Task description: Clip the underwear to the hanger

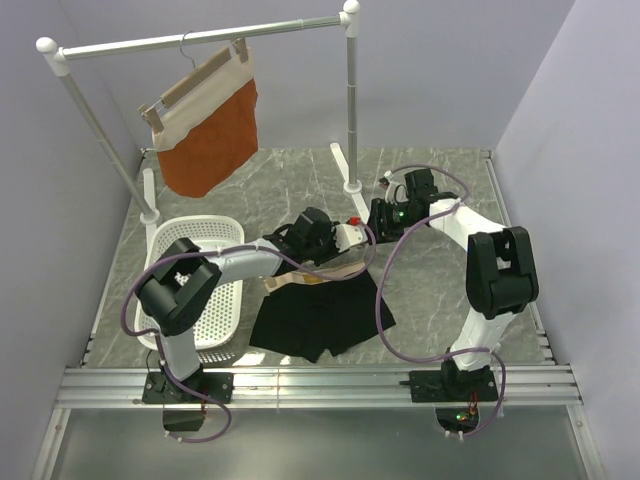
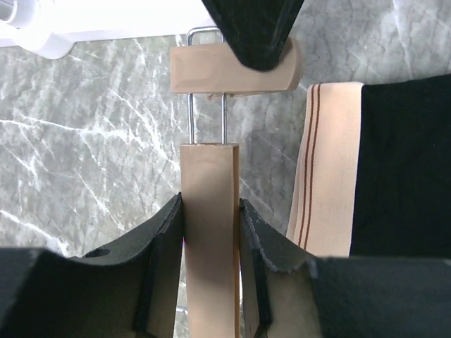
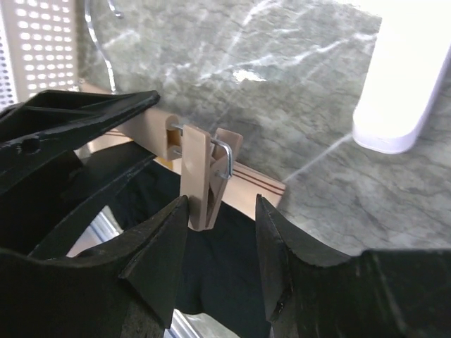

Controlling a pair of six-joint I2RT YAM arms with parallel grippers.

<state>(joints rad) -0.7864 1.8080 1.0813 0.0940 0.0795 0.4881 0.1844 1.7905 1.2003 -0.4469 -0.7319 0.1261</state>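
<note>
Wooden bar of the hanger is pinched tight between the left gripper fingers, so that side looks sorted. Right gripper is partway open, straddling one clip with a visible gap on one side, nothing squeezed yet afaict. The underwear lies flat on the table right under the hanger. Its tan waistband runs just beside the bar, not in the clip mouth as far as the left wrist view shows.

So the likely fail: the clip gets opened and snaps shut on air because the waistband isn't fed in. The bar could also twist in the left grip when the right one squeezes, or the fingers could slide off that small clip. Soft fabric can bunch and slip out too.
</note>
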